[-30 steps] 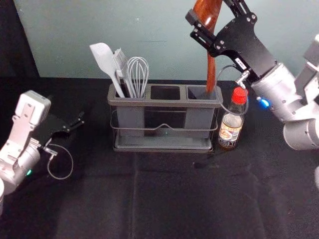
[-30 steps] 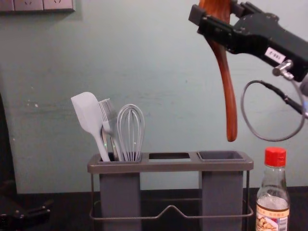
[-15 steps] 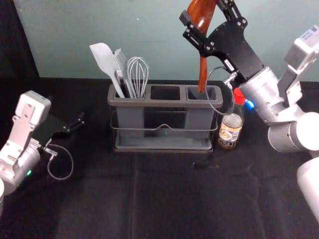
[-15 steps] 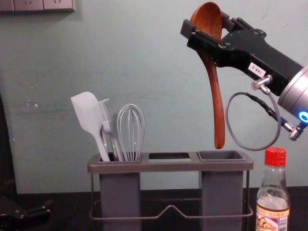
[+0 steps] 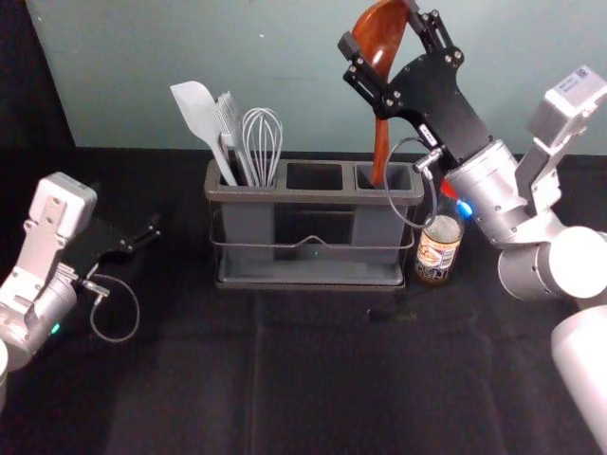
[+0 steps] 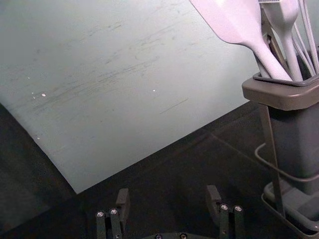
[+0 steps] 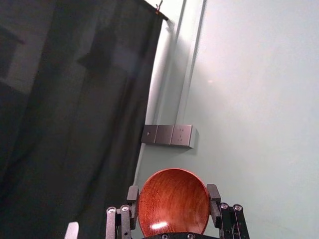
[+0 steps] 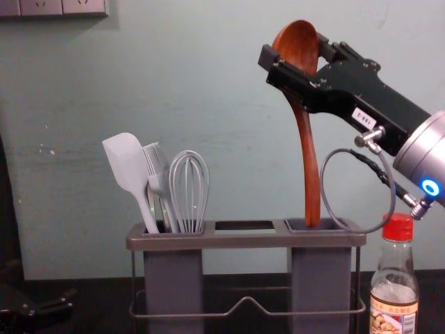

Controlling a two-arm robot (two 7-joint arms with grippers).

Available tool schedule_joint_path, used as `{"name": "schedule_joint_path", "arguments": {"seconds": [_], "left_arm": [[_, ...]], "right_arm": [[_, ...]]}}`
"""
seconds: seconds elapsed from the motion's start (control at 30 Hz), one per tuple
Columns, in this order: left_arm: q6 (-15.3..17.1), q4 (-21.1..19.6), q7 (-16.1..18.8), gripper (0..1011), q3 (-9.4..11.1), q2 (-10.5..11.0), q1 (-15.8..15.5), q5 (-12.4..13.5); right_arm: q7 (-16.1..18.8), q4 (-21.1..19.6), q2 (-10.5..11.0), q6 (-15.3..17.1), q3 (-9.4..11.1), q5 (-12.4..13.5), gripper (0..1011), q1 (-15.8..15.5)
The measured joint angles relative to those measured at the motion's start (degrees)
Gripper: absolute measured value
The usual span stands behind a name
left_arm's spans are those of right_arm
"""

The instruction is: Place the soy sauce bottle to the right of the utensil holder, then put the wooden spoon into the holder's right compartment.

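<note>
Spoon (image 8: 311,167) hangs from right gripper (image 5: 381,30) above holder (image 5: 318,197), its tip's depth unclear.

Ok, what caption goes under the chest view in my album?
The right claw holds the wooden spoon, handle down, at the right compartment of the utensil holder.

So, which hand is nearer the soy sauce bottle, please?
Right: the right hand is above and left of the bottle; the left hand is farther left, past the holder.
</note>
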Motion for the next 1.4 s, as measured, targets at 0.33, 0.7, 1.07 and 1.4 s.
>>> {"name": "schedule_joint_path", "arguments": {"seconds": [0.33,0.7,1.07,1.4], "left_arm": [[0.00,0.00,0.00,1005,0.00,0.00,0.00,0.00],[0.00,0.00,0.00,1005,0.00,0.00,0.00,0.00],[0.00,0.00,0.00,1005,0.00,0.00,0.00,0.00],[0.00,0.00,0.00,1005,0.00,0.00,0.00,0.00]], "right_arm": [[-0.75,1.12,-0.77,-0.85,0.61,-0.92,840,-0.81],[-1.18,2.14,-1.27,-1.60,1.01,-2.07,840,-2.08],[-1.55,3.55,-1.87,-2.40,1.19,-2.87,840,-2.88],[-1.64,4.48,-2.08,-2.74,1.40,-3.37,840,-3.57]]}}
